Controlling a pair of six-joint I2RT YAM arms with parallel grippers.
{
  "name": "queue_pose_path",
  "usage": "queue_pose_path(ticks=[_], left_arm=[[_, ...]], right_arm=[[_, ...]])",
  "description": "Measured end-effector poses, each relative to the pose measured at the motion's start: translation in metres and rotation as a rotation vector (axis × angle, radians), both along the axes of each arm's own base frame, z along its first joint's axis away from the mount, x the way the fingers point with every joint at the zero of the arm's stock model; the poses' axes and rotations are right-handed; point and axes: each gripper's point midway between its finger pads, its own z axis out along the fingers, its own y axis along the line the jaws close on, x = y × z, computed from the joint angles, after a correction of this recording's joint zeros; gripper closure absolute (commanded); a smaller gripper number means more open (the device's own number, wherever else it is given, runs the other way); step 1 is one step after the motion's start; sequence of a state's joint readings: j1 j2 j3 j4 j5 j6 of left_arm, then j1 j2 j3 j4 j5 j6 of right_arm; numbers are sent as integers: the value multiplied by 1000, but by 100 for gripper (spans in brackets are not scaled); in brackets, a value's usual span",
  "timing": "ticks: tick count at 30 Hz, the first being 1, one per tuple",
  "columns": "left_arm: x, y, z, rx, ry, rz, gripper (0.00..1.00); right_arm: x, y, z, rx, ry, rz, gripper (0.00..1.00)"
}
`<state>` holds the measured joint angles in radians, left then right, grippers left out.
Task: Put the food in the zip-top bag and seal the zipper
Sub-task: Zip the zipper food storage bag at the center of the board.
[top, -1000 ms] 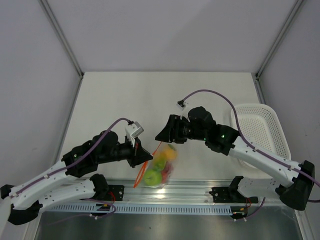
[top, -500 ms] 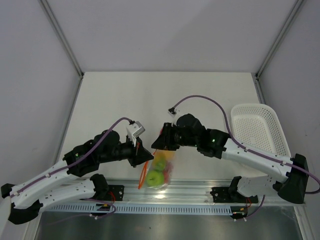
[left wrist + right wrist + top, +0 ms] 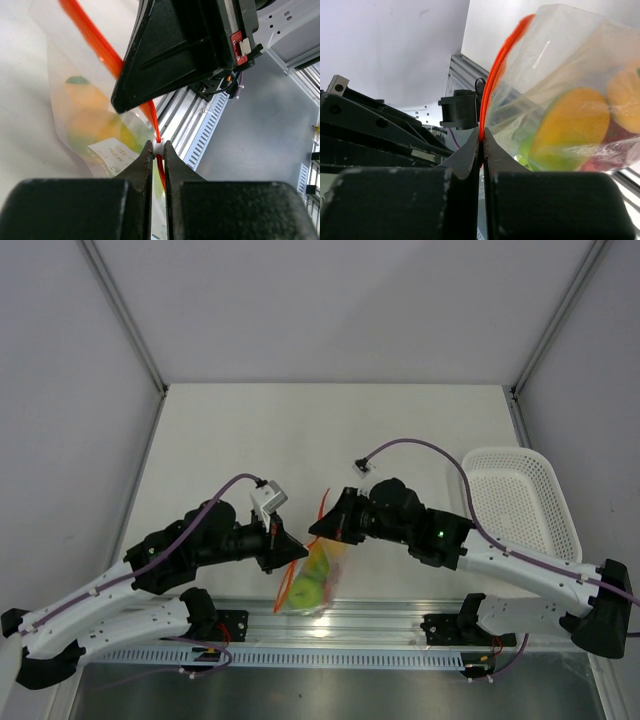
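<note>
Clear zip-top bag (image 3: 322, 558), toy fruits (image 3: 305, 590) inside (lime green, yellow-orange), orange-red zipper (image 3: 492, 85) down its left side.

The clear zip-top bag (image 3: 555, 45), orange-red zipper (image 3: 492, 75), shows lime-green and yellow-orange food (image 3: 572, 125).

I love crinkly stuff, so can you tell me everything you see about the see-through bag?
The zip-top bag is clear, crinkly plastic with a thin orange-red zipper along its mouth. Toy fruits show through it: lime green, yellow-orange and red. It is held up between the two arms. The fingers of the left gripper pinch the zipper at a small white tab, and the fingers of the right gripper pinch the strip too.
</note>
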<state>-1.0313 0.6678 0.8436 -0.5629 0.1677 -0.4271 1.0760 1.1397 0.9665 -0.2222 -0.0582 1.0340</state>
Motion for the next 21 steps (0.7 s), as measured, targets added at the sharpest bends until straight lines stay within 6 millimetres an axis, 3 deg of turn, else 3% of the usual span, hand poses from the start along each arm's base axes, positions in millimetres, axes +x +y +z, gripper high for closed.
queue_pose_path(ticks=[15, 21], left_arm=[[-3, 0, 7, -40, -16, -10, 99], [-4, 0, 3, -38, -5, -15, 99]], right_arm=[[30, -79, 17, 87, -35, -256, 100], [33, -103, 11, 69, -33, -316, 100]])
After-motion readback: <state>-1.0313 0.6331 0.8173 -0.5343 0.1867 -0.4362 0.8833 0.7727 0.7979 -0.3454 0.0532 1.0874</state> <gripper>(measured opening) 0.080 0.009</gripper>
